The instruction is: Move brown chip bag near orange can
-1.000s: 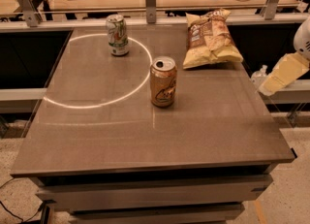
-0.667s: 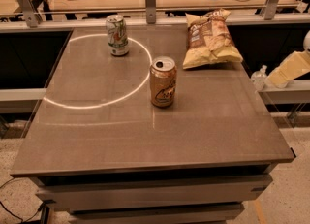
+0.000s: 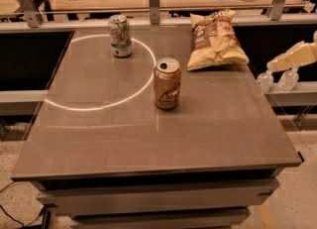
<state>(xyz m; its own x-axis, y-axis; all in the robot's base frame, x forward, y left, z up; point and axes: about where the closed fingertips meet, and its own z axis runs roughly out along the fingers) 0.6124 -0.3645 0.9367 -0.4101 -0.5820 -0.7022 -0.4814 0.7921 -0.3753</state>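
item: table (image 3: 148,143), grey-brown top, clock read with 12 at the far edge

contents:
- orange can (image 3: 167,84): upright, near the centre, leaning a touch toward 1 o'clock; it stands just outside a ring of light (image 3: 99,106)
- brown chip bag (image 3: 216,42): lying flat and puffy at about 1 o'clock, by the far right corner, long axis running 12 to 6; near the orange can but apart from it, with bare table between
- white-and-green can (image 3: 120,35): upright at 11 o'clock, well apart from the bag (not part of the job)

tool:
- gripper (image 3: 276,79): off the table's right edge at about 3 o'clock, low, just beside the rim; its two pale fingers stand spread with a gap between, holding nothing; it touches no item

step in hand, as judged: the approach to the bag, with no grasp made yet

handling notes:
- come in from 3 o'clock toward the bag's near right corner, keeping above the table rim
- take the bag by a crimped end or a pinch of loose film; the puffy middle is likely to slip or squash
- lift only enough to clear the top, carry toward 7 o'clock from the bag's spot, and set down just beside the orange can
- stop short of touching it: a tall can may tip if the bag's edge sweeps into it
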